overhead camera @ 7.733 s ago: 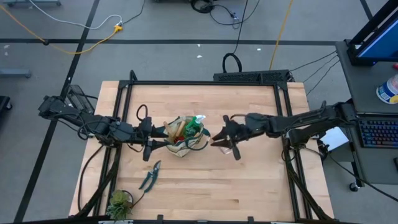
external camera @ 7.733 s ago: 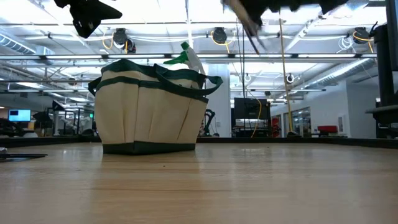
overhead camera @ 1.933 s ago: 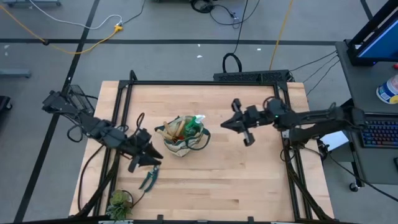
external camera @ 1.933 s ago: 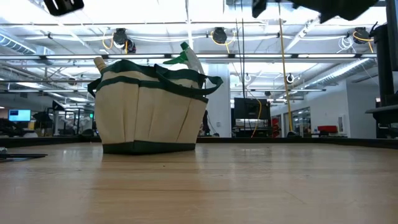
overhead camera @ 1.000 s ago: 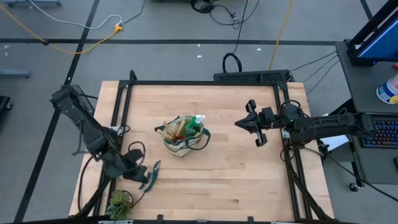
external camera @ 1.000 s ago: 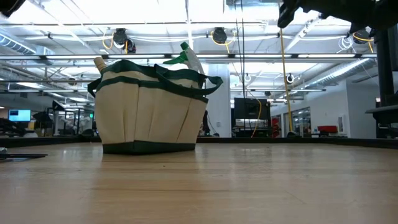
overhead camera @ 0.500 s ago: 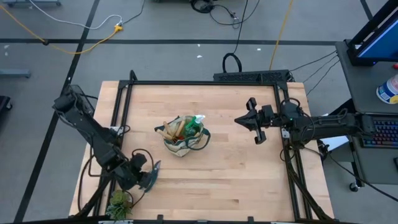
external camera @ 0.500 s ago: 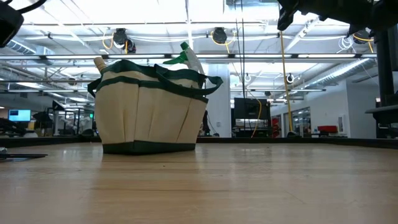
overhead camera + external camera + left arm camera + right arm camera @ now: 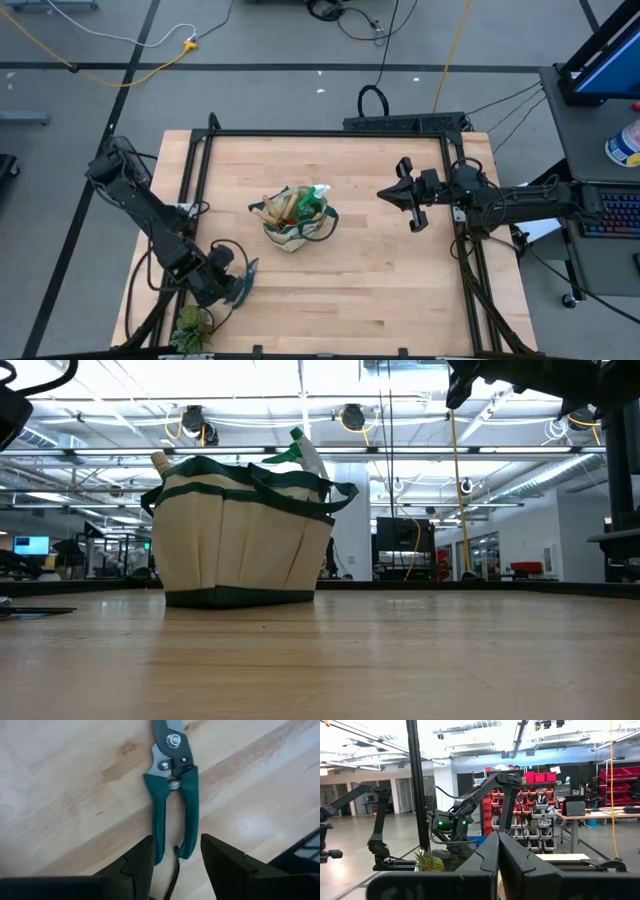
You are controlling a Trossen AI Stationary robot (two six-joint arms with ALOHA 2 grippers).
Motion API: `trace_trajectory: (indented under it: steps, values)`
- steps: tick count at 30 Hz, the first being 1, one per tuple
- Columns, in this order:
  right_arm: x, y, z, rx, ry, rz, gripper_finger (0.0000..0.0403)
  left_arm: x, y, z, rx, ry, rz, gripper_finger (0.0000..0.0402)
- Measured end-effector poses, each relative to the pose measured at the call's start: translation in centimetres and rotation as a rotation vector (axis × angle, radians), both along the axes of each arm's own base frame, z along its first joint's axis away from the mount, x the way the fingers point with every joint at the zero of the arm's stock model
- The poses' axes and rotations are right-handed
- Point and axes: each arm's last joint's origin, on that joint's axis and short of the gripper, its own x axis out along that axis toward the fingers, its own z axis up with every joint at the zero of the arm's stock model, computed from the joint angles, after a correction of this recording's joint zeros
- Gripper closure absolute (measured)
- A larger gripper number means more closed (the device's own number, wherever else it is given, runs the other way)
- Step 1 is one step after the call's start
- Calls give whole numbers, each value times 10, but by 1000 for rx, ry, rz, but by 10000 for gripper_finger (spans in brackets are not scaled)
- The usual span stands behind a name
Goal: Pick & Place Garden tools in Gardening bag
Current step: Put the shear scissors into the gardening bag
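Down at the near left corner of the table, the left gripper is seen lowered over the pruning shears, and its fingers are parted to a narrow gap, nothing yet clamped between them. The shears are laid flat on the wood, their two green handles pointing back into that gap, the handle ends sitting just between the fingertips, the blades pointing away from the jaws. A small leafy plant is found just beside this gripper, at the table's near edge. On to the middle: the bag is stood upright, well apart from both sets of jaws, with wooden handles, something red and the green spray bottle poking out of its top; from table height the spray bottle's nozzle is seen rising above the green rim. Over to the right: the right gripper is held high above the table's far right part, its jaws pressed fully together and nothing carried in them.
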Motion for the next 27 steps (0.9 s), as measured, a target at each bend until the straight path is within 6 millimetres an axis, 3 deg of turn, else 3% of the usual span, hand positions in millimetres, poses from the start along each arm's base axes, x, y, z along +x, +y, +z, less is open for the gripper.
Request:
trace_trajectory:
  steps: [14,27]
  values:
    - [0,0,0,0,2,0,403,0,0,-1,-18,18,66,236]
    - [0,0,0,1,2,-1,403,14,-17,-34,-21,138,35,236]
